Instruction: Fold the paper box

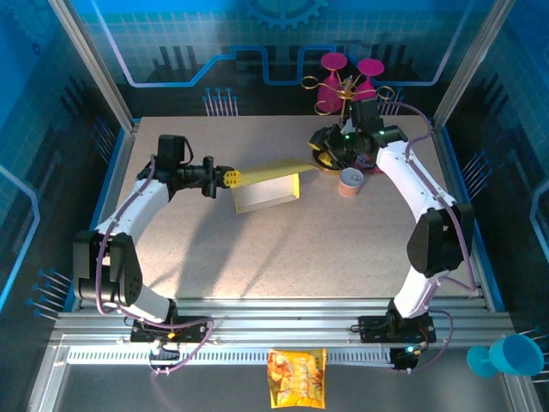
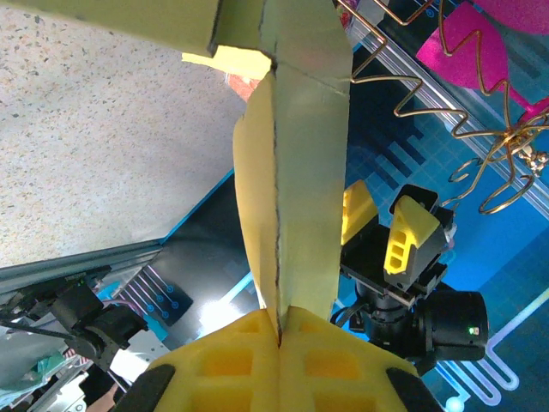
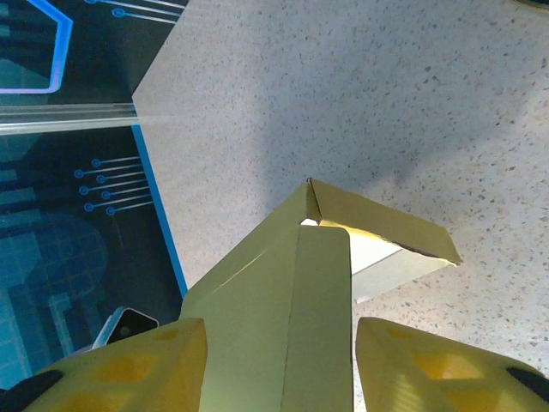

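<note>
The paper box hangs half-formed above the middle of the table, golden-yellow outside and white inside. My left gripper is shut on a folded flap at the box's left end; in the left wrist view the left gripper has its pads pressed together on the paper box. A long flap reaches right to my right gripper. In the right wrist view that flap of the paper box lies between the spread fingers of the right gripper, with a gap at the right finger. The right gripper is open.
A gold wire rack with pink glasses stands at the back edge, close behind the right arm. A small can sits just right of the box. A snack bag lies on the near rail and a blue cup at the bottom right.
</note>
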